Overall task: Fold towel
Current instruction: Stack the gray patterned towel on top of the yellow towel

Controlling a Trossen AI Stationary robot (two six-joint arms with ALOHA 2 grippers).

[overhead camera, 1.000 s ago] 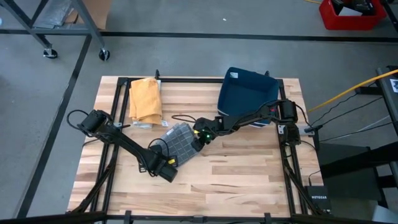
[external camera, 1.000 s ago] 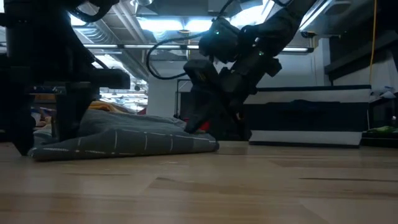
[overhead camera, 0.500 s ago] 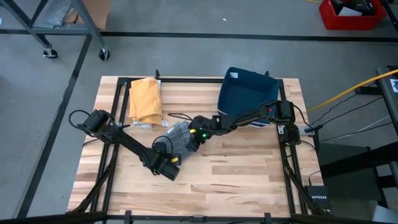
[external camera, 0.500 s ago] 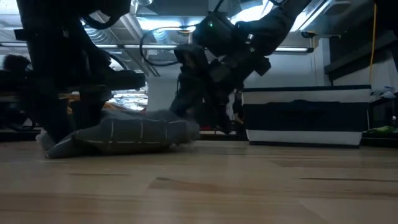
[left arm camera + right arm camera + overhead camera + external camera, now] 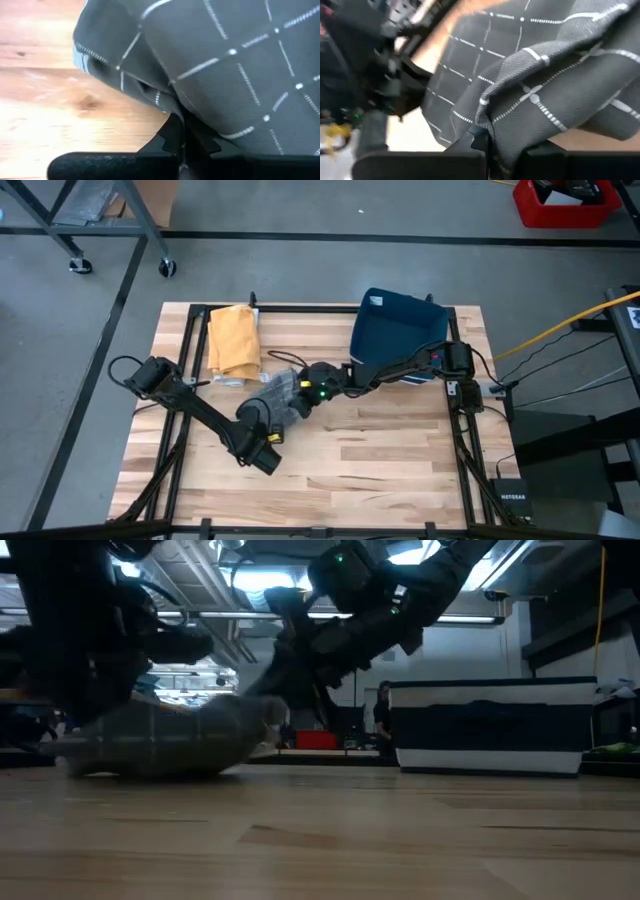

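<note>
left gripper (image 5: 181,134) pinching grey towel (image 5: 277,394) | right gripper (image 5: 487,142) likely too

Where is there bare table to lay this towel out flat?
The bare wood between the grey checked towel and the table's near edge is widest. It is crowded around the orange cloth, the blue bin and both end effectors, left, right.

A grey concrete floor (image 5: 300,270) surrounds the wooden table (image 5: 390,450), with bright ceiling lights (image 5: 250,580) overhead.
</note>
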